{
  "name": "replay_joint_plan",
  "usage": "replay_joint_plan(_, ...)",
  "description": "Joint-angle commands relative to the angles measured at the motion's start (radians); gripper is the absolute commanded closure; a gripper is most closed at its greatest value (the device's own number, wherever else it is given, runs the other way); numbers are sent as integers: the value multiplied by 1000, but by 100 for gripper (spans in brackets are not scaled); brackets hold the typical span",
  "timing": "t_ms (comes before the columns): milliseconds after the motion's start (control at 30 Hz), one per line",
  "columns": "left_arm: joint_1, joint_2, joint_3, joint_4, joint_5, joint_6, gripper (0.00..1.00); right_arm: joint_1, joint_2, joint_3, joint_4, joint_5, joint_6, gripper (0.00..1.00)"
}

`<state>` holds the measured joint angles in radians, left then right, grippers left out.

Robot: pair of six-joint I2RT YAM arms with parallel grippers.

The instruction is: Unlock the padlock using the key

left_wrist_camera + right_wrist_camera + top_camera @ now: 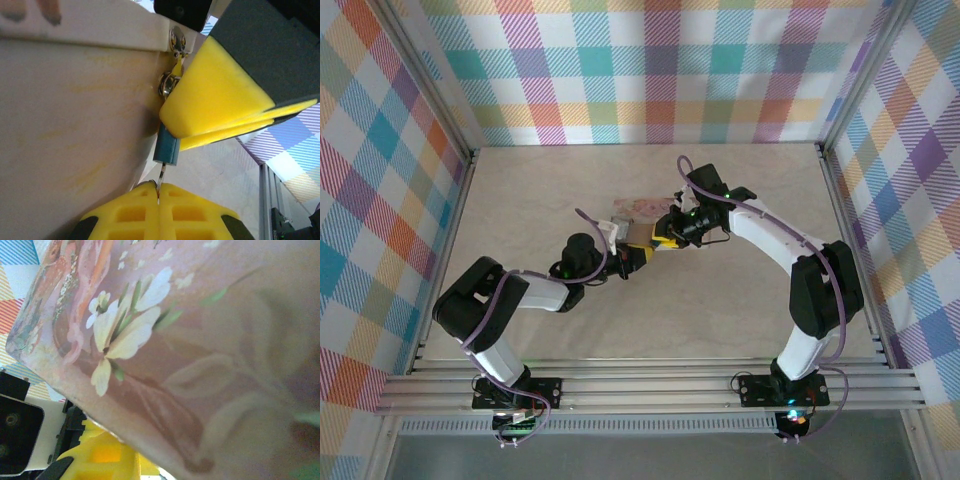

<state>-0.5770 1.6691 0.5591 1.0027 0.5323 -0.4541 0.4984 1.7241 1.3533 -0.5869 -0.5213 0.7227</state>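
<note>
**One straight line, key to keyhole**

The padlock (166,146) hangs directly ahead of our left claw (159,195). Its long axis lies along the claw's own reach, with the keyhole end turned towards the claw. The key (160,177), pinched between that claw's closed tips, meets that end, but we cannot tell how deep it sits. Our right claw (178,135), ahead and to the right, is clamped on the lock's body. The pink tin (75,125) stands to the left.
</note>
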Motion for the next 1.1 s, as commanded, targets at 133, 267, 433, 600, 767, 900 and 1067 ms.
replay_joint_plan(133, -13, 6, 75, 32, -9, -15, 100, 23, -36, -39, 20, -35, -37, 100)
replay_joint_plan(267, -32, -7, 67, -30, -70, 43, 100, 37, -26, -73, 71, -33, -2, 100)
replay_joint_plan(433, -86, -26, -3, -94, -186, 143, 100, 71, 2, -122, 138, -18, 55, 100)
replay_joint_plan(600, -140, -19, -68, -96, -308, 198, 100, 106, 37, -164, 197, -11, 97, 100)
replay_joint_plan(767, -164, 0, -88, -119, -361, 241, 100, 121, 48, -202, 226, 6, 117, 100)
replay_joint_plan(900, -165, 25, -98, -127, -368, 252, 100, 124, 47, -232, 245, 23, 127, 100)
replay_joint_plan(1067, -165, 61, -111, -110, -359, 236, 100, 126, 53, -266, 275, 37, 139, 95)
